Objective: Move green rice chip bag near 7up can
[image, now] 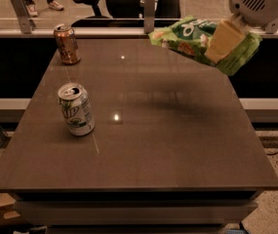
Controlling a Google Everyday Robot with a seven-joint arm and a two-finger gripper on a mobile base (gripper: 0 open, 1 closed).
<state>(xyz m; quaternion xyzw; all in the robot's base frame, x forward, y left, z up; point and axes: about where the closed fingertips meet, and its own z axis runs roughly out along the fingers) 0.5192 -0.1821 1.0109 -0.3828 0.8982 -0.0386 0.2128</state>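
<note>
My gripper (222, 42) comes in from the top right and is shut on the green rice chip bag (192, 35). It holds the bag in the air above the table's far right part, and the bag's shadow falls on the top below it. One pale finger (224, 40) lies across the bag's front. The 7up can (76, 109) stands upright on the left side of the table, well to the left of the bag and nearer the front.
A copper-brown can (67, 44) stands at the table's far left corner. The brown table (177, 150) ends at a rail and glass partition (104, 31) behind. An office chair (92, 1) and a person's feet (43, 1) are beyond it.
</note>
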